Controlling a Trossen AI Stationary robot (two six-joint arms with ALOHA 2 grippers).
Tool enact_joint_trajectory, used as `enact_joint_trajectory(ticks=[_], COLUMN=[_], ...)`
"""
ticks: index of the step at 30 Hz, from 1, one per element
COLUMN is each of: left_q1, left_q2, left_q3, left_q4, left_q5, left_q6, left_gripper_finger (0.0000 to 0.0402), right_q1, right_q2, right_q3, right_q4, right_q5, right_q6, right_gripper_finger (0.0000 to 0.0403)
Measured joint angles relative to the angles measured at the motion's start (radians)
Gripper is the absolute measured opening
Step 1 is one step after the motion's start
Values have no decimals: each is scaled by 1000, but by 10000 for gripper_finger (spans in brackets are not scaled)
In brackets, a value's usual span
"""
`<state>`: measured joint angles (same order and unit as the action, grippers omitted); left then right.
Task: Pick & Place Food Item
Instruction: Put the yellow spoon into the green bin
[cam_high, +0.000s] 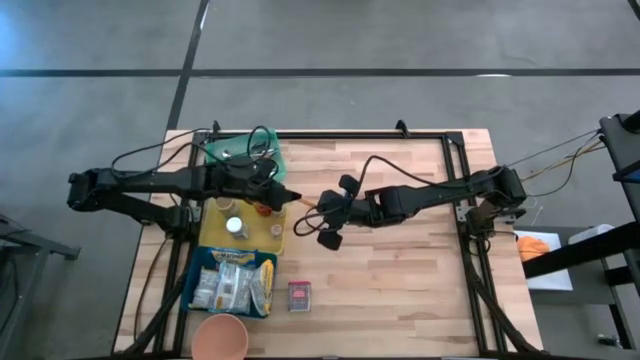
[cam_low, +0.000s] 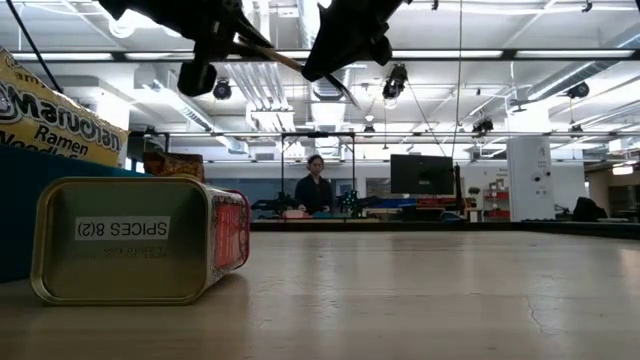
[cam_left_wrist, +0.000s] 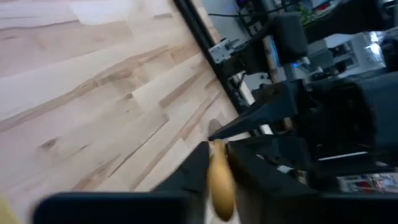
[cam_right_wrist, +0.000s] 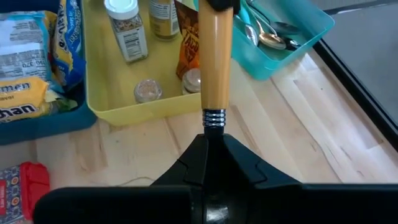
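Tin (cam_low: 135, 240) on desk reads "SPICES 8(2)"; pack (cam_low: 55, 115) "Maruchan Ramen". Both grippers' jaws, left (cam_left_wrist: 217, 155) & right (cam_right_wrist: 210, 146), pinch wooden-handled utensil (cam_right_wrist: 213, 56).

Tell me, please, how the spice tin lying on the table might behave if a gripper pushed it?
The tin looks rigid metal, so it should not crumple. It lies on a flat side with rounded corners, so it would probably slide rather than roll. Its smooth walls may slip on the wooden table.

We count two arms, one yellow tray (cam_high: 213, 236), one blue bin (cam_high: 197, 262) of ramen packets, one teal bin (cam_high: 213, 149), one pink cup (cam_high: 221, 338), one red tin (cam_high: 299, 295).
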<state>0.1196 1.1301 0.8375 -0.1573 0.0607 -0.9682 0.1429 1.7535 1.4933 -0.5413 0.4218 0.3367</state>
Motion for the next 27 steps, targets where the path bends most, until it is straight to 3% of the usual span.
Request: enact_joint_trajectory(ticks=[2, 11, 22, 27], left_q1=[0, 0, 33, 96], left_q2=[-1, -1, -13, -59], left_q3=[0, 0, 0, 1], left_q4=[20, 41, 19, -51], left_q5=[2, 2, -44, -76], left_q6=[12, 27, 26, 39], left_gripper_finger=[29, 29, 29, 29], right_q1=[0, 0, 1, 6], right_q2=[0, 0, -7, -13], right_q3=[1, 2, 31, 71], right_q4=[-2, 0, 10, 0], right_q5=[4, 4, 28, 113], right_q6=[0, 22, 83, 83], right_gripper_finger=[19, 33, 186, 224])
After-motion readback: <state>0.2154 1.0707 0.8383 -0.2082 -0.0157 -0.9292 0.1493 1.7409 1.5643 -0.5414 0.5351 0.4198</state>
